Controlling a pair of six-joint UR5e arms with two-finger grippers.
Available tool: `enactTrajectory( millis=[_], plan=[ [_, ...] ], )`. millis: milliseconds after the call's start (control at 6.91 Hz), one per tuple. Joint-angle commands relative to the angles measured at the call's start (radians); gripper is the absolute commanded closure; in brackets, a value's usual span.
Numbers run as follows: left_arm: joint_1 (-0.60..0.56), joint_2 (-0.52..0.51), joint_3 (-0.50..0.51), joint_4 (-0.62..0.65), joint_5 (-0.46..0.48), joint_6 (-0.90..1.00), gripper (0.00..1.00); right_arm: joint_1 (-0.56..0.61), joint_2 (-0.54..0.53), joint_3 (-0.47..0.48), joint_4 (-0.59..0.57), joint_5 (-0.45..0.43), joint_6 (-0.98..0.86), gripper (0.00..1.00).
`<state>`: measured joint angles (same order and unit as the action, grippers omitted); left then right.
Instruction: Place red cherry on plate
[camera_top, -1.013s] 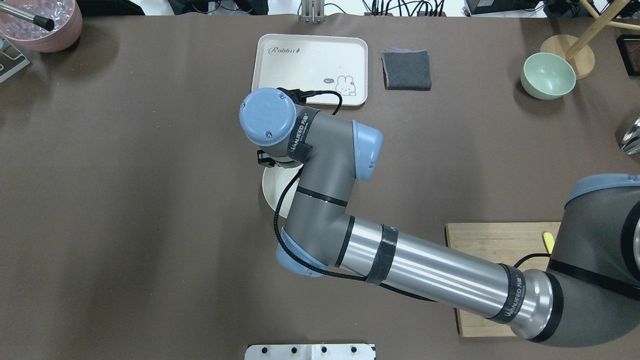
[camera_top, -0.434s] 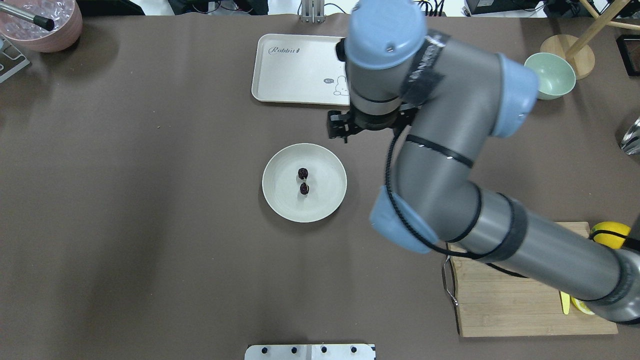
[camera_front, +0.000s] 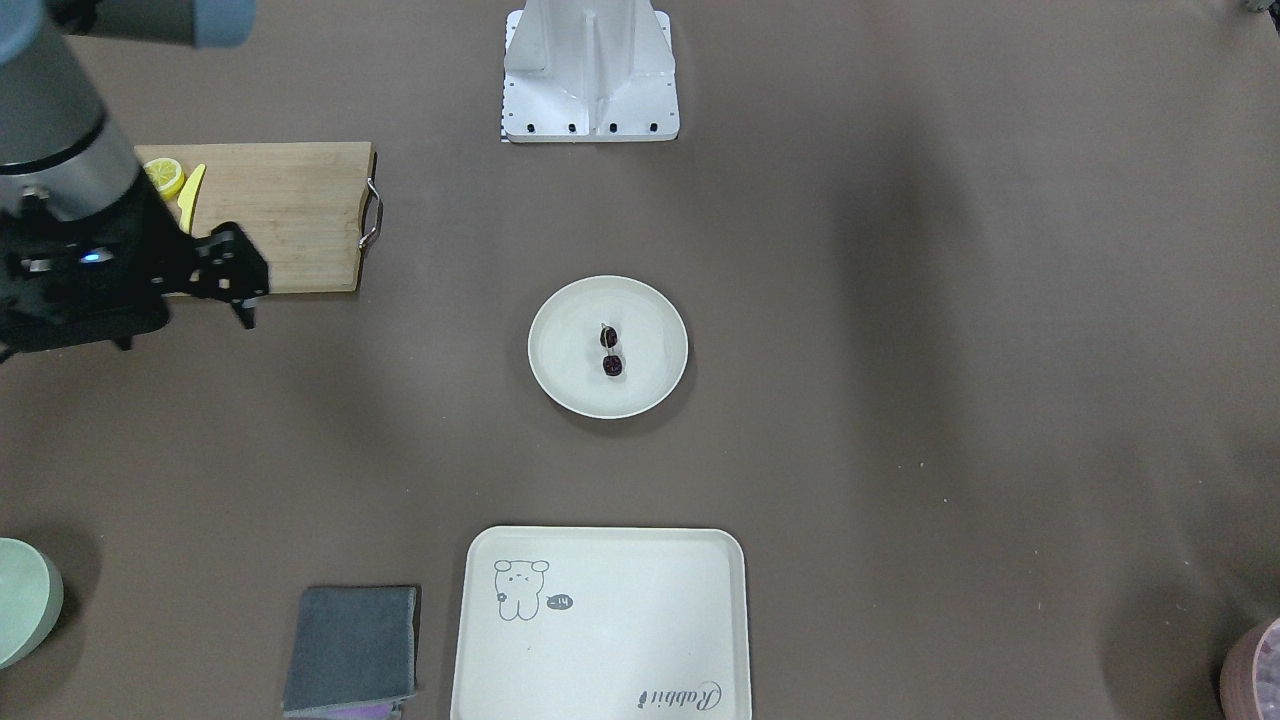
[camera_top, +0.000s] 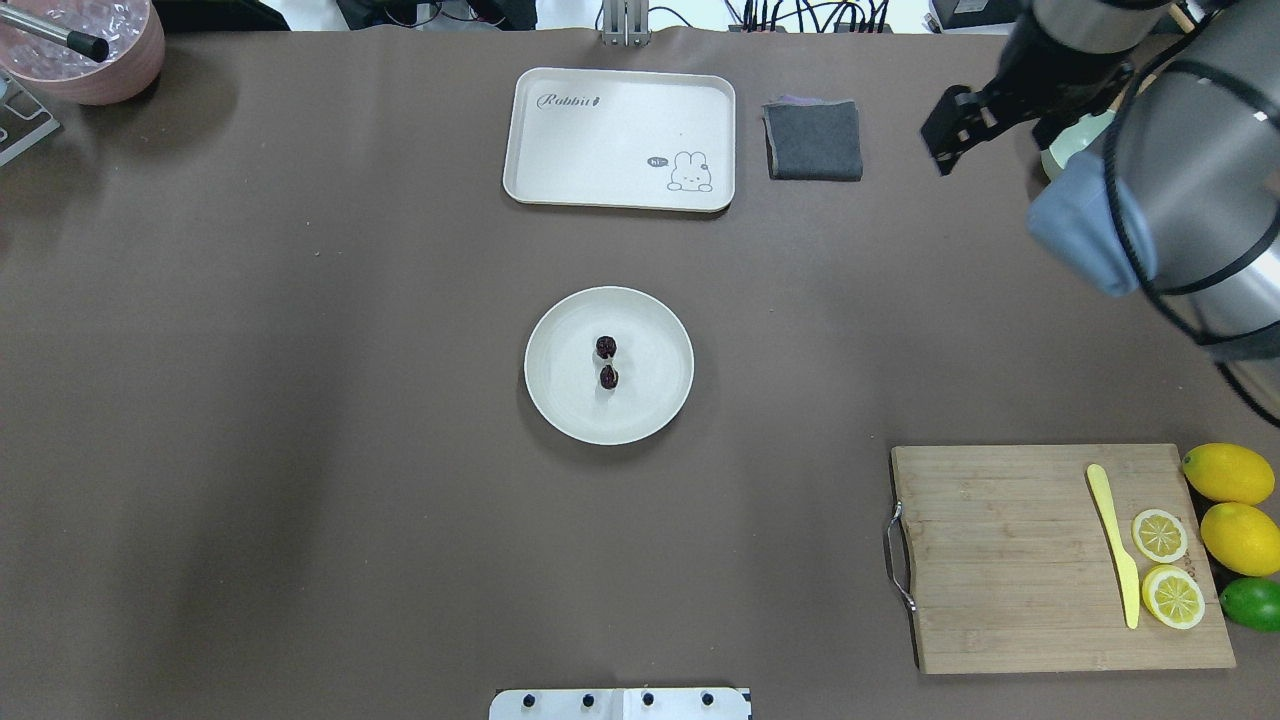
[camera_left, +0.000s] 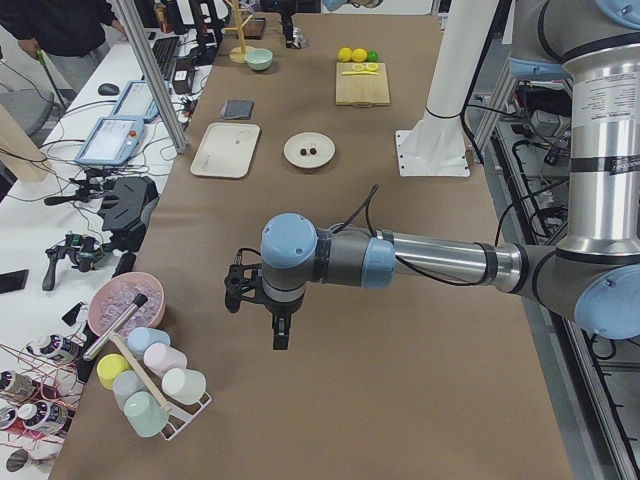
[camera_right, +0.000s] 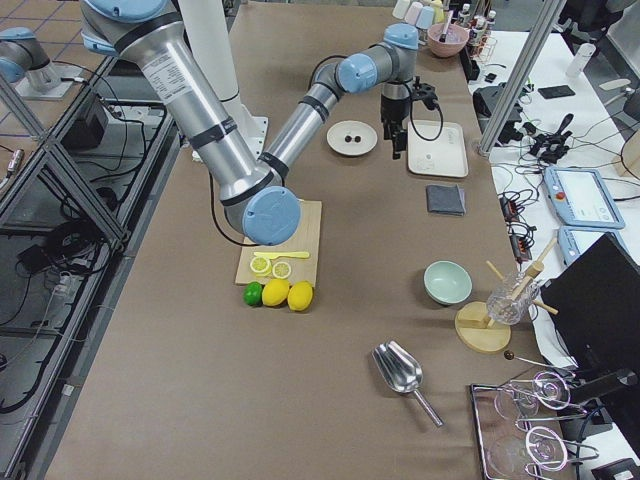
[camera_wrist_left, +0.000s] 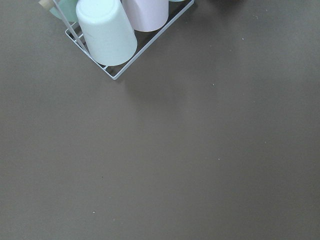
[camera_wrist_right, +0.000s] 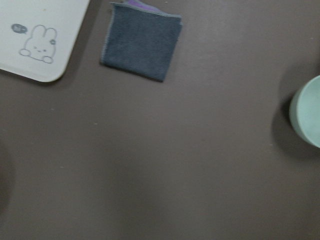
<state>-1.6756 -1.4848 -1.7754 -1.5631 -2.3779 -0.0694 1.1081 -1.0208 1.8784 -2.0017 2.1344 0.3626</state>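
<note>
So the big change: a second ago the right arm was parked right over the plate (camera_top: 560, 405) and hid its middle. A bit later it had pulled off toward the tray (camera_top: 620, 140), and the red cherry (camera_top: 607, 361) was already lying in the dish. Now the arm has swung way out to the far right corner of the worktop (camera_top: 300, 400), with the right claw (camera_top: 945, 135) hanging up by the grey cloth (camera_top: 813, 140) and the mint-green bowl (camera_wrist_right: 307, 112), well apart from the plate. The cherry hasn't budged between the last two looks, so I'd call the drop finished and this just the retreat. It sits near the middle of the plate, nothing touching it, clear of the rim. The long axis is the line through the two dark balls, and it runs pretty much straight from the robot's side toward the tray, with only a slight tilt. There's no real front end to it, just one ball nearer the tray and one nearer the robot, joined by the thin stem. As for the right claw, I honestly can't tell if its fingers are spread or pressed together, since it's a black blob from above and from the front. Same for the left claw (camera_left: 278, 325), which hovers over bare worktop down by the cup rack (camera_wrist_left: 117, 35): can't tell.
</note>
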Motion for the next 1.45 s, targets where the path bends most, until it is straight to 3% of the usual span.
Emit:
enactTrajectory(
  millis=[0,724,868,1303],
  plan=[
    [-0.001,0.011,-0.004,-0.003,0.0,0.005,0.02,0.204,-0.155,-0.027,0.003,0.073,-0.32,0.0],
    [0.001,0.034,0.097,-0.015,0.016,0.247,0.02,0.409,-0.295,-0.061,0.029,0.153,-0.631,0.0],
    [0.001,0.017,0.132,-0.023,0.064,0.256,0.02,0.448,-0.314,-0.061,0.027,0.192,-0.646,0.0],
    [-0.003,0.023,0.171,-0.037,0.065,0.243,0.02,0.473,-0.41,-0.064,0.023,0.294,-0.691,0.0]
  ],
)
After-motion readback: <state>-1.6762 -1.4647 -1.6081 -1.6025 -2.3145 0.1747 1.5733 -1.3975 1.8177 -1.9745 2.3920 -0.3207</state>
